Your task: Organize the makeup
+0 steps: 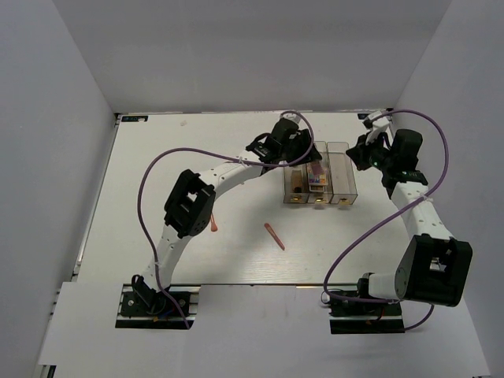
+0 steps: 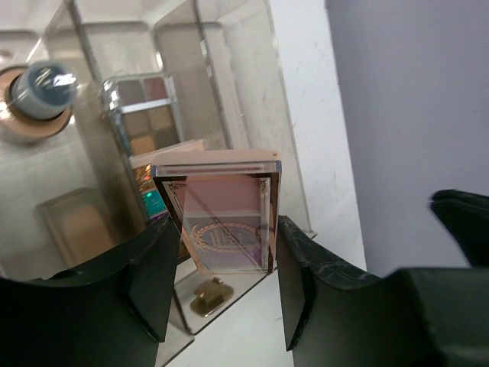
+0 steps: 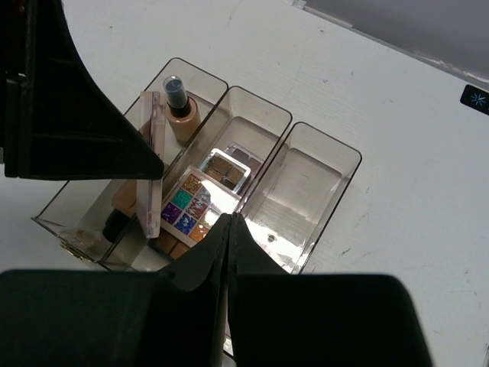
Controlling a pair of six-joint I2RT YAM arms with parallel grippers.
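Observation:
My left gripper (image 1: 298,150) (image 2: 227,233) is shut on a rose-gold palette (image 2: 225,222), gripping its two side edges. It holds the palette upright over the clear three-compartment box (image 1: 344,197). The right wrist view shows the palette (image 3: 153,164) edge-on, above the wall between the left and middle compartments. The left compartment holds a brown bottle (image 3: 180,111) with a dark cap. The middle one holds a multicoloured palette (image 3: 186,210) and a brown-toned palette (image 3: 227,168). The right one is bare. My right gripper (image 1: 365,153) (image 3: 231,219) is shut and empty above the box. Two coral-pink sticks (image 1: 275,235) (image 1: 213,224) lie on the table.
The box (image 3: 336,145) has gold knobs on its near face. Grey walls enclose the white table (image 1: 157,173) on the left, back and right. Purple cables loop over both arms.

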